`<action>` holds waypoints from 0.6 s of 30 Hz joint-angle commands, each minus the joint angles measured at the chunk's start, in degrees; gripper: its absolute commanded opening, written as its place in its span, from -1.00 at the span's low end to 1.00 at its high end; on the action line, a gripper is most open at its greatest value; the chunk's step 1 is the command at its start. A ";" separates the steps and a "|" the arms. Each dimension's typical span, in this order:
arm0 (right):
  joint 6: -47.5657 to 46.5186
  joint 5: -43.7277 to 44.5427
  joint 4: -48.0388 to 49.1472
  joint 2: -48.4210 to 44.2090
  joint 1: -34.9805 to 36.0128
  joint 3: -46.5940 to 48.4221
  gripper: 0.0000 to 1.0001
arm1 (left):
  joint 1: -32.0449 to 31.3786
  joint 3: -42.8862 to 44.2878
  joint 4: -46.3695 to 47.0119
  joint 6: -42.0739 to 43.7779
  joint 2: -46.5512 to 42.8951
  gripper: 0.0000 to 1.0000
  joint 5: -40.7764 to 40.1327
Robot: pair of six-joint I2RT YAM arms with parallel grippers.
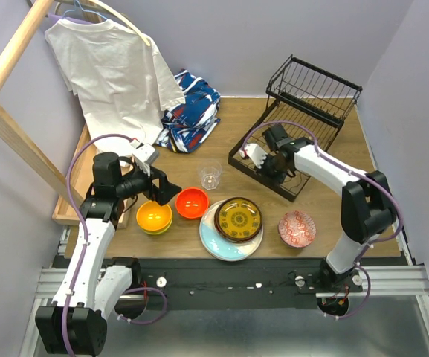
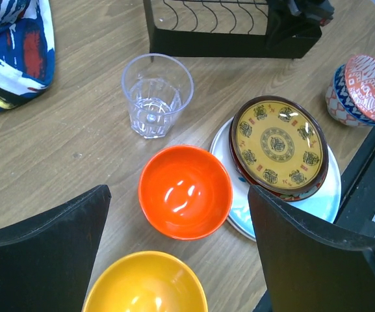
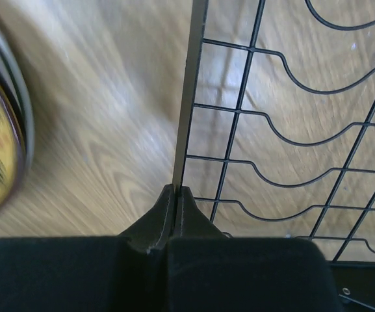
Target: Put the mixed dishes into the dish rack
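Right tool (image 3: 175, 192) is pinched shut on the edge of the black wire dish rack (image 3: 191, 78), shifting it. Left tool (image 2: 177, 195), jaws wide apart, hangs over the small orange bowl (image 2: 185, 192); next, drop and grab it.

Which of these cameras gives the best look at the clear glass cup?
The left wrist view: the glass cup stands close, whole, its ribbed wall plain. The top view shows it small, near the orange bowl. The right wrist view misses it.

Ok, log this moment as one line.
left gripper open above orange bowl | right gripper shut at dish rack rim | no dishes seen in rack
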 commanded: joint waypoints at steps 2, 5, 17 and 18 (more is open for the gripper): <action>-21.27 -3.34 -2.59 -0.37 -5.23 -2.05 -0.99 | -0.42 -0.85 1.35 1.72 -0.02 0.91 2.08; -29.18 -4.74 -4.09 1.04 -6.46 -0.03 -0.99 | -0.42 -1.02 0.65 2.34 0.07 0.91 1.99; -51.52 -3.87 -8.39 -2.37 -6.73 -4.75 -0.99 | -0.42 -0.93 -0.76 4.80 1.12 0.91 1.73; -52.66 -2.82 -8.65 -3.52 -7.16 -5.99 -0.99 | -0.42 -1.11 -0.76 4.97 1.04 0.92 1.73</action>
